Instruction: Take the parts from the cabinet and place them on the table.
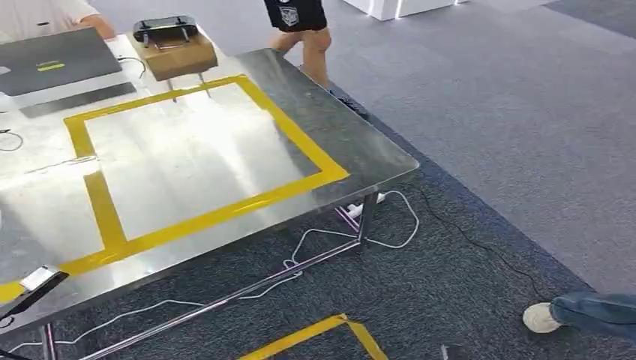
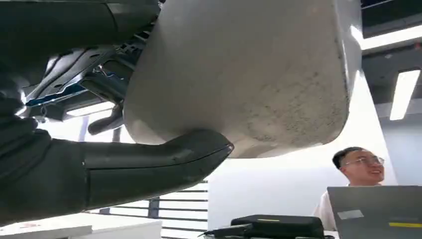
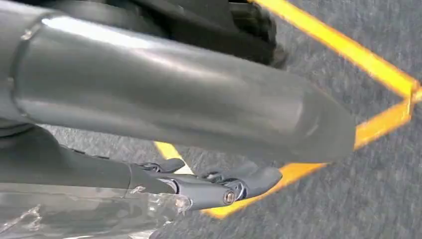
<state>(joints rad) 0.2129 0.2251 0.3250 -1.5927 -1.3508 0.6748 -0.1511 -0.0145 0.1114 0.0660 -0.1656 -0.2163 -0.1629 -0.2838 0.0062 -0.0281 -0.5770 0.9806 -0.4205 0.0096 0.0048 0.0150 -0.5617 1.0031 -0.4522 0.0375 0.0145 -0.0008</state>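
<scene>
Head view first, what was there? (bolt_42)

Steel table (image 1: pixel 360 142) with a yellow tape frame (image 1: pixel 105 210) on it. At the far left, a laptop (image 1: pixel 56 60) and a cardboard box (image 1: pixel 184 56) with a black device (image 1: pixel 165 28) on top. A person's legs (image 1: pixel 307 37) were past the far edge, someone's shoe (image 1: pixel 541 318) was on the carpet near right, and a white cable (image 1: pixel 397 225) was under the table. (rivet)

Left wrist view? (bolt_42)

That's where the part was. The left hand (image 2: pixel 114 167) had a big pale grey part (image 2: pixel 239 69) in its grasp, thumb pressed under it and dark fingers (image 2: pixel 107 122) on the other side. A person sat behind a laptop beyond it. (rivet)

And the right wrist view? (bolt_42)

The right hand (image 3: pixel 174 94) was over grey carpet (image 3: pixel 378 189) with yellow floor tape (image 3: pixel 348 50). Its fingers (image 3: pixel 234 186) lay close together under the thumb, with something clear and crinkly beside them. Honestly couldn't tell if it was holding anything. (rivet)
</scene>
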